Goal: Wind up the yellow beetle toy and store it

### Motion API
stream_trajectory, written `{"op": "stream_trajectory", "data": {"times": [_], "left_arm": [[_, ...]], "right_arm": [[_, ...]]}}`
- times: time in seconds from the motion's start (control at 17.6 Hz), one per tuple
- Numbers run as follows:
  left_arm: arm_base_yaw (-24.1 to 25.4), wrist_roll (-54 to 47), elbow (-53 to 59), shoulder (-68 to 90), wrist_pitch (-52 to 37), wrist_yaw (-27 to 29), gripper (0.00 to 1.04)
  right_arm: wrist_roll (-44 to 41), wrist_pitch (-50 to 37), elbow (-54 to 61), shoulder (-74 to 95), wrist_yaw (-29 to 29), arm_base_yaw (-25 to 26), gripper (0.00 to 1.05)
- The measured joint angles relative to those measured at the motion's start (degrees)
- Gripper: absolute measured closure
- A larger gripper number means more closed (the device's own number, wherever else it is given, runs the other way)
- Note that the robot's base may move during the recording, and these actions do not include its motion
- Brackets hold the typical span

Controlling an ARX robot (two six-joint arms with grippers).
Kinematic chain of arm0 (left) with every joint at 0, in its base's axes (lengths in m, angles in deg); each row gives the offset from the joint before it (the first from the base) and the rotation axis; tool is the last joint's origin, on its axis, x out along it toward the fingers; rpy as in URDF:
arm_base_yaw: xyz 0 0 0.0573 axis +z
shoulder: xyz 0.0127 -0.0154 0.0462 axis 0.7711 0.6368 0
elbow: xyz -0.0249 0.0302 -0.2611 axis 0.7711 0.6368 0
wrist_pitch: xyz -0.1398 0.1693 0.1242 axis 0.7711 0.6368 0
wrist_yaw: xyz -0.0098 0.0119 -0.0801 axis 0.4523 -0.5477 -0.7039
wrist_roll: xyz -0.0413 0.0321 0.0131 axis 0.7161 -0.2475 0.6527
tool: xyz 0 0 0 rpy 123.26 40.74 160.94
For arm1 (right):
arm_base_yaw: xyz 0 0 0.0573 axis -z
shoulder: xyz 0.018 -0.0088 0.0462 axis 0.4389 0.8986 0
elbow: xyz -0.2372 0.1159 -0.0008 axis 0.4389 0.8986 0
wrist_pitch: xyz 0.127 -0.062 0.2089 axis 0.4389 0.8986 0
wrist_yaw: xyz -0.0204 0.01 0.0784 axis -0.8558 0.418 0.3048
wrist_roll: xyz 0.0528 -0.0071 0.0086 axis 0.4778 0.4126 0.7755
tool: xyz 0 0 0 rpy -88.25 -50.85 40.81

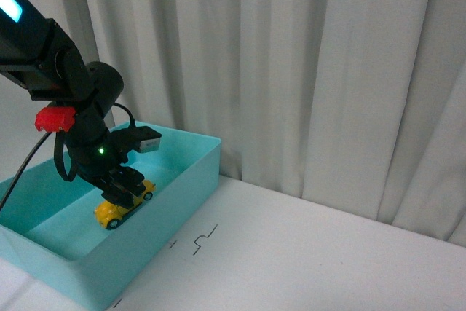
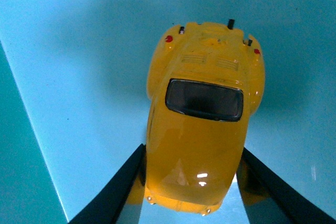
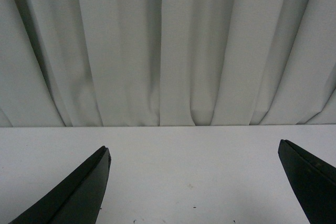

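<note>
On white table (image 1: 328, 253), teal bin (image 1: 195, 174), beetle toy (image 1: 111, 214), curtains (image 1: 291, 56)

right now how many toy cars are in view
1: the yellow beetle toy, inside the teal bin, gripped by the left gripper. The left arm hides part of the bin.

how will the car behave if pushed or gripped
The car likely rolls if nudged: it has wheels, and the bin floor looks smooth. Its glossy rounded shell could slip in the left gripper. It looks rigid, so probably won't flex.
</note>
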Motion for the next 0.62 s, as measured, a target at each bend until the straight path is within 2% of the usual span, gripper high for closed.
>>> {"op": "stream_trajectory", "data": {"times": [0.11,0.28,0.4,0.62], "left_arm": [[0.0,-0.6,0.0,0.2,0.0,-0.3,0.32],[0.3,-1.2,-0.2,0.2,0.3,-1.6,0.05],[1.1,-1.8,-0.2,-1.0,-0.5,-3.5,0.07],[2.3,-1.6,2.0,-12.9,-5.5,-13.1,0.07]], "right_arm": [[0.0,0.0,0.0,0.0,0.0,0.0,0.07],[0.0,0.0,0.0,0.0,0.0,0.0,0.07],[0.0,0.0,0.0,0.0,0.0,0.0,0.07],[0.0,0.0,0.0,0.0,0.0,0.0,0.07]]}}
